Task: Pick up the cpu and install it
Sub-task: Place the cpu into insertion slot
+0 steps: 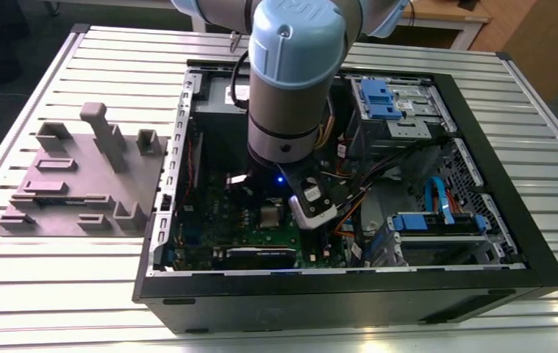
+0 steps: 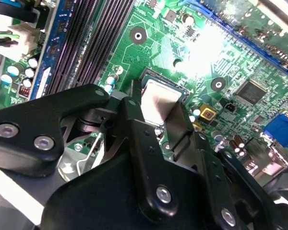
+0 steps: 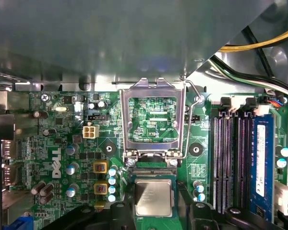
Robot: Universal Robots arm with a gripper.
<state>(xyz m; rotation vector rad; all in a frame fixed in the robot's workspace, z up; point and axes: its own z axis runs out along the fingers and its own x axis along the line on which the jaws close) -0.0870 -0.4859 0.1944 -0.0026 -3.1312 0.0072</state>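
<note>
The cpu (image 3: 153, 197) lies flat in its socket (image 3: 153, 171) on the green motherboard (image 3: 53, 143), pale silver top facing up, and looks level to me in both wrist views. In the second wrist view I see the gripper (image 2: 158, 98) clamped on it: the two black fingers (image 2: 134, 120) press against opposite edges of the chip, and the silver face shows between them. The socket's metal bracket (image 3: 152, 120) stands swung open just beside the cpu, and bare board shows through its window. Its thin wire lever (image 3: 189, 120) runs along one side of the bracket.

Further out on the board I see the dark memory slots (image 3: 230, 163), with one blue memory stick (image 3: 260, 158) seated beside them. A yellow cable (image 3: 264, 44) crosses above the board near the case wall.

In the exterior view the arm (image 1: 293, 81) reaches straight down into the open computer case (image 1: 357, 301), which lies on its side on the slatted metal table (image 1: 63, 294). Under the wrist there I make out the chip as a small pale square on the board. A grey-mauve block (image 1: 82, 184) with upright posts sits on the table outside the case, toward the exterior view's left, well apart from the arm. Blue drive brackets (image 1: 381, 99) show in the case toward the exterior view's right.
</note>
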